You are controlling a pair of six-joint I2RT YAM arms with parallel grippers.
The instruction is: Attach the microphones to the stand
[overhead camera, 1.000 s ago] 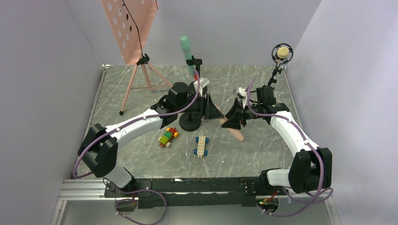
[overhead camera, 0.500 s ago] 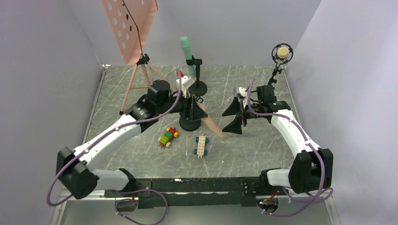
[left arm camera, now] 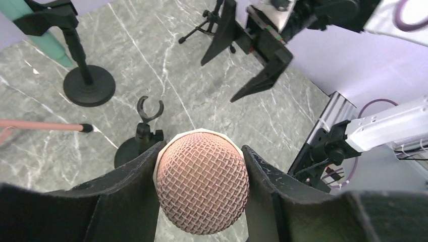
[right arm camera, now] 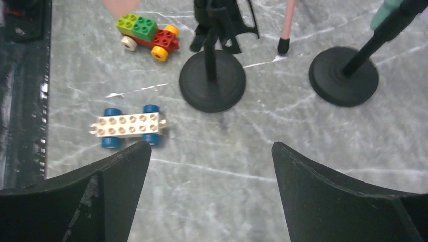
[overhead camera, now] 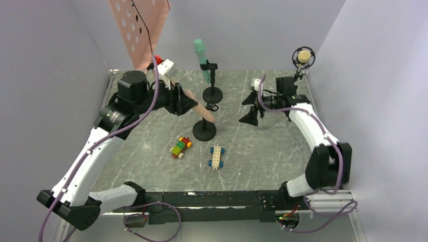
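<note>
Table [overhead camera: 262,151]: grey marble, white veins. Pink mic [left arm camera: 202,187]: salmon, woven mesh head. Mint mic [overhead camera: 201,55]: mint green. Tan mic [overhead camera: 304,56]: pale yellow-tan, in a black ring. Stands [overhead camera: 204,132]: black. Music stand [overhead camera: 141,30]: pink sheet with round holes, pink legs. Brick car [right arm camera: 146,31]: green, red, yellow. White car [right arm camera: 128,126]: blue wheels.

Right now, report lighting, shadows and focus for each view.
Top external: soft, even light, only faint shadows on the table, no glare. Left wrist: the pink microphone shows crisp mesh; the left hand's fingers gripping it are dark, with little detail. Right wrist: the white toy car is sharp; the right hand's fingers are dark and soft-edged.
</note>
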